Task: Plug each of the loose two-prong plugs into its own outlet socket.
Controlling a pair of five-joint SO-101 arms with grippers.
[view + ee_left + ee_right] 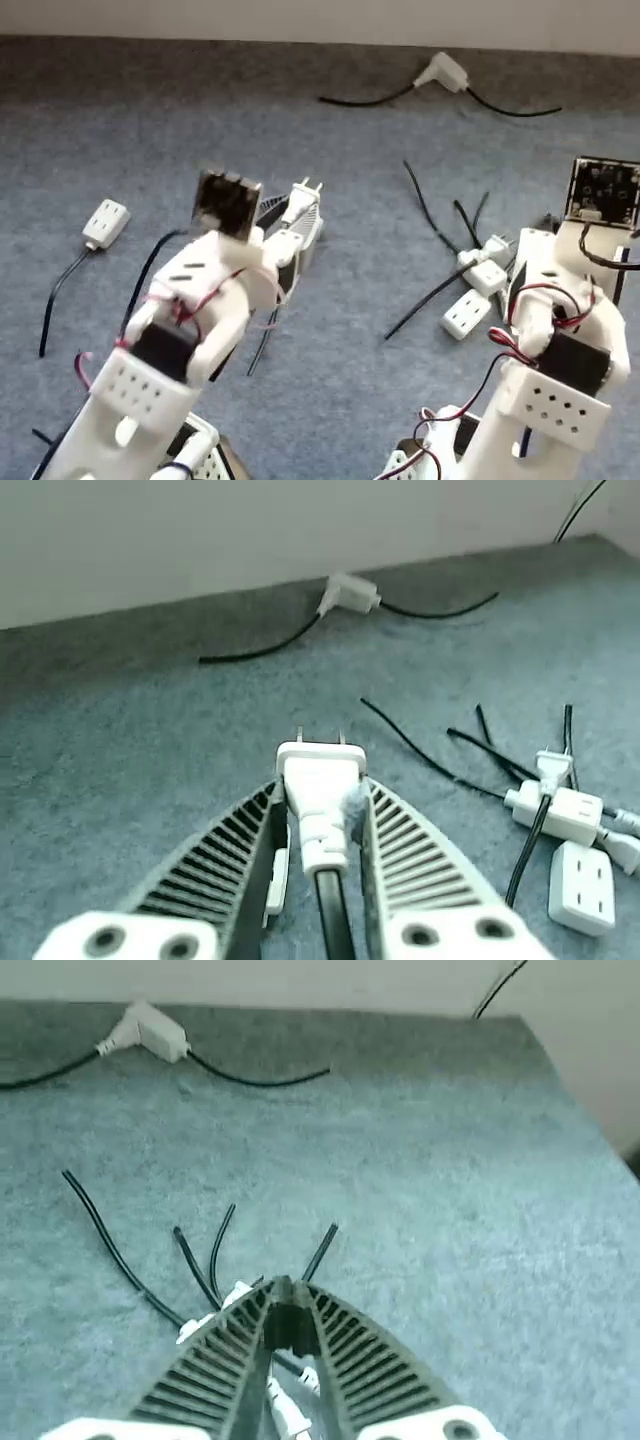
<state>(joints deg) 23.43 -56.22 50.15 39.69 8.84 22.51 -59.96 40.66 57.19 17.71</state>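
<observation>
Grey felt surface (340, 400): the bed I work over; cords and sockets lie loose on it, so nothing is anchored against a push.
Left fingers (410, 840): clamped on the flat sides of the held plug, which leaves its prongs bare.
Held plug (320, 780): white, two-prong, raised off the felt, prongs pointing away from the wrist. Its black cord trails back between the fingers. I judge this a carrying attitude suited to end-on insertion.
Left socket (105, 222): white and unoccupied, well apart from the held plug; a likely target.
Right socket (465, 313): white, face up with its slots open, just beside the white block.
Second plug (548, 768): prongs exposed, lying against the white block and not yet seated.
White block (555, 805): cords fan out from it; I cannot tell whether it is a mated pair.
Right fingers (350, 1350): drawn together, raised well above the felt. I cannot tell whether they pinch a cord.
Far connector (445, 72): white, with a cord on each side; apparently already joined.
</observation>
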